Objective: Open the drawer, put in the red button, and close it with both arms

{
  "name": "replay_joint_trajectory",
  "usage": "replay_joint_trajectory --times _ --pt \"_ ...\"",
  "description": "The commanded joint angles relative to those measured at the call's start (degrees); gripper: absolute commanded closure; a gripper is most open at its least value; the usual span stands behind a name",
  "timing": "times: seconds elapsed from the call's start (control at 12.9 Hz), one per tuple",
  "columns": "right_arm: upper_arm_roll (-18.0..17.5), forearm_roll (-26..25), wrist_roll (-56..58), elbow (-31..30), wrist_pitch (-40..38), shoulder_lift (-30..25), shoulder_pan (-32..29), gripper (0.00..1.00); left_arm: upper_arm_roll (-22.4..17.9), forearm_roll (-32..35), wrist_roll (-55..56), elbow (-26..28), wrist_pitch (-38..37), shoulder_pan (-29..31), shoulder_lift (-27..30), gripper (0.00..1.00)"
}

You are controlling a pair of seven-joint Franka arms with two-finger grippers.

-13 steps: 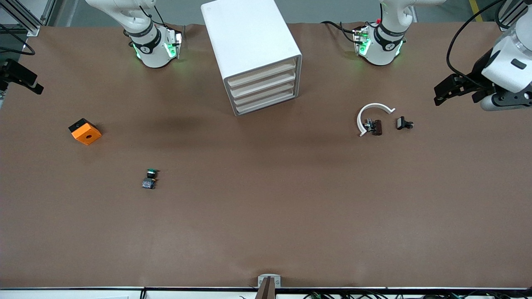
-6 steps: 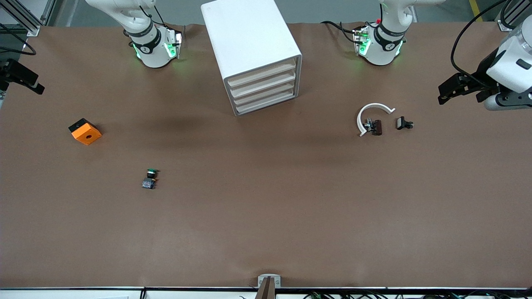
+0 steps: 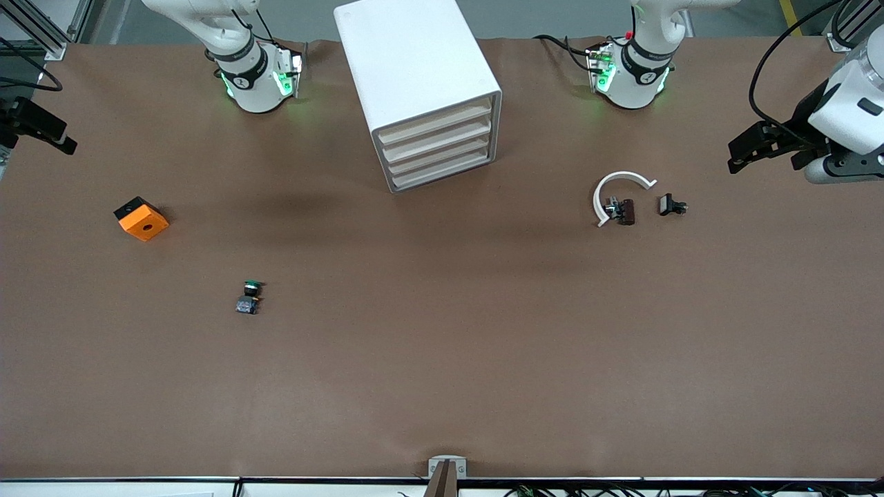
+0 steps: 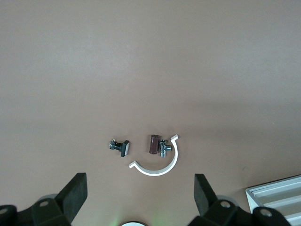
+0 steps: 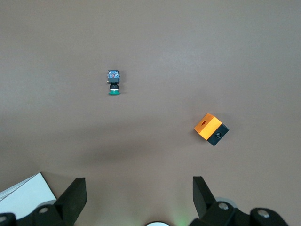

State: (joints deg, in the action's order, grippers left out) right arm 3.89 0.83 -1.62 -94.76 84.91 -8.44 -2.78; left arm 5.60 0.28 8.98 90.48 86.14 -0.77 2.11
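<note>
front view: drawer cabinet [image 3: 421,90] stands between the arm bases with all four drawers flush shut. a dark red button [image 3: 627,211] lies on the table inside a white clip arc [image 3: 618,193], toward the left arm's end. if that is the task's button, it is not in a drawer. left gripper [image 3: 749,148] hangs over the table edge, fingers [image 4: 75,195] spread. right gripper [image 3: 41,128] hangs over its own end, fingers [image 5: 75,197] spread too. green button [image 3: 250,295] and orange block [image 3: 141,219] lie toward the right arm's end. no writing readable.
</note>
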Motion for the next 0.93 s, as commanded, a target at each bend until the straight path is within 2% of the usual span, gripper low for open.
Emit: replay_joint_trajectory --times 0.0,0.85 --pt "-0.28 0.14 -0.75 -0.08 -1.06 -0.44 -0.39 0.00 0.29 0.16 -0.81 1.18 -0.53 0.51 1.06 0.00" --pt "-0.46 0.14 3.10 -0.08 -0.98 -0.35 0.05 0.00 0.20 0.34 -0.63 0.75 -0.53 0.69 0.27 0.00"
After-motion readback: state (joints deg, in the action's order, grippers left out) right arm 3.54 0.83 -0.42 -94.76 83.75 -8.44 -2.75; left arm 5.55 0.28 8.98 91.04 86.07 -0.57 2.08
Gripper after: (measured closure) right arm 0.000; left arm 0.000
